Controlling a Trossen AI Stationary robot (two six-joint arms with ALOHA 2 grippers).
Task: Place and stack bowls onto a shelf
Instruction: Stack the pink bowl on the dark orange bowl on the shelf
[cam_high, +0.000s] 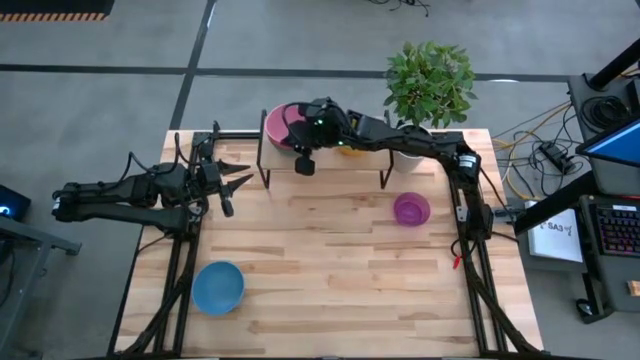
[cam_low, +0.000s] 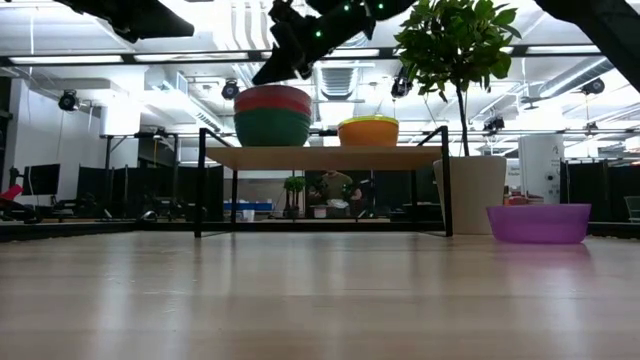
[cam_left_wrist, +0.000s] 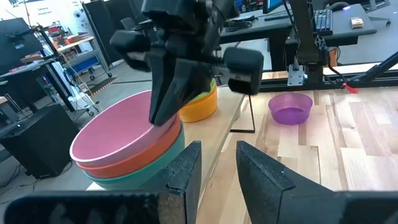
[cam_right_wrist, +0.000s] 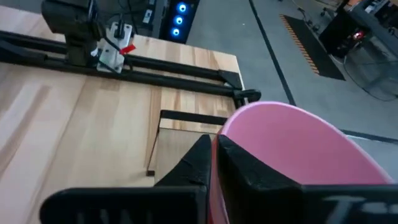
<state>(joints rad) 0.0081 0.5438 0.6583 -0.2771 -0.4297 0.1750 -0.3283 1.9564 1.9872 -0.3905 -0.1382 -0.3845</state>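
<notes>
The room is bright. Long white lamps (cam_low: 200, 57) on the ceiling far behind the table shine down, and they glare white in the low view. The near part of the table (cam_low: 320, 310) looks soft and blurry there, and shines a little. From above, the light is even and the blue bowl (cam_high: 218, 288) casts only a small soft shadow. In both wrist views the dark fingers (cam_left_wrist: 186, 171) up close look blurry, and things farther off look sharper.
</notes>
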